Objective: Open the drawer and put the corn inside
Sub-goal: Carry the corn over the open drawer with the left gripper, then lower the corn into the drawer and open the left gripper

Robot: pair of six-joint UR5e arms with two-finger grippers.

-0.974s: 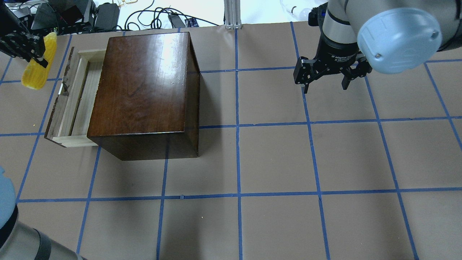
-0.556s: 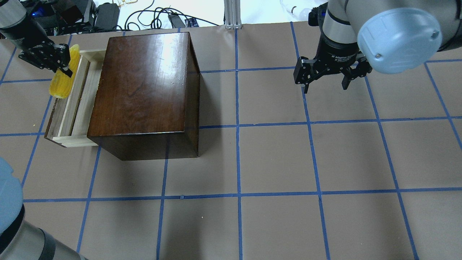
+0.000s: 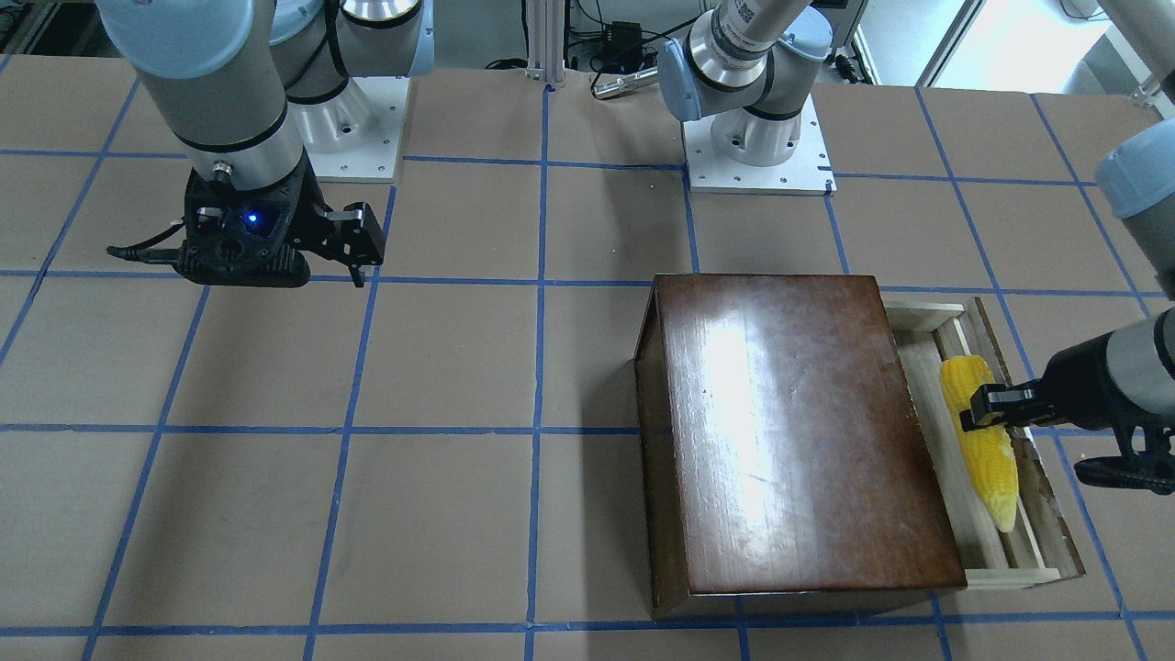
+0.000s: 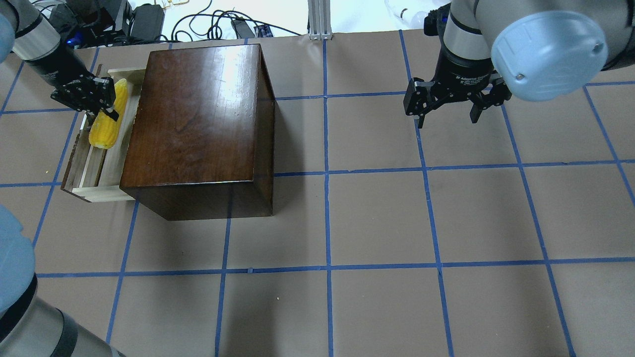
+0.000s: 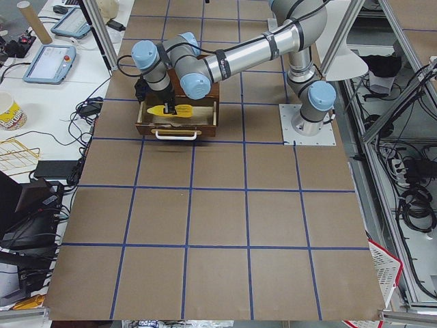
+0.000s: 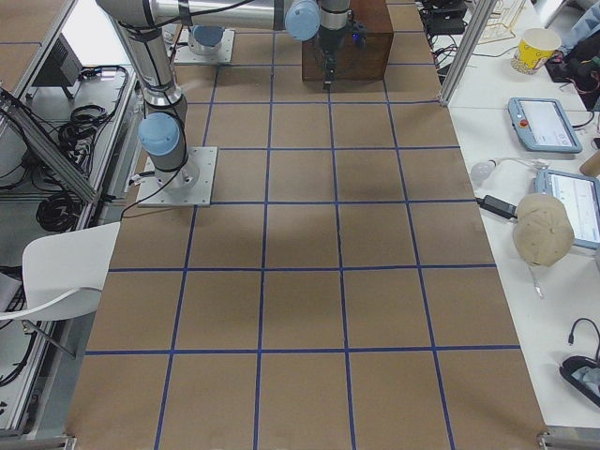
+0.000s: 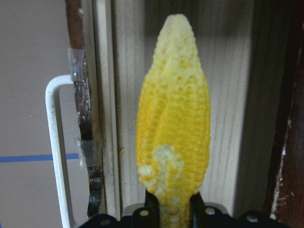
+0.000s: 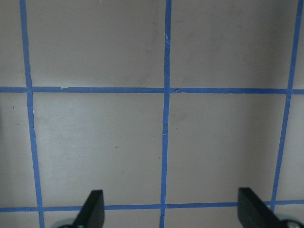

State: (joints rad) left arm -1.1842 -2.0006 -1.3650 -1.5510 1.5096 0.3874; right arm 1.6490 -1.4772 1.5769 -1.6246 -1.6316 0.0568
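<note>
Since a second ago, your left claw [image 4: 110, 105] has carried the corn [image 4: 106, 125] in from beyond the drawer's front panel, and it now hangs over the open drawer [image 4: 97, 191]. The claw is clamped across the cob. The cob runs lengthwise along the tray, parallel to the white handle [image 7: 54, 152], with its paler tip pointing toward the operators' side. From these views you cannot tell whether it already touches the tray floor or sits just above it.

The release depends on that alignment. The tray shows only a narrow strip between its front panel and the wooden box [image 4: 193, 124], and the cob sits within that strip, so letting go should drop it inside. If the cob twists, an end could catch on the panel or on the box edge.

Your right claw [image 4: 446, 116] is spread wide and holds nothing, over bare counter [image 4: 377, 218] well away from the box and out of the way.
</note>
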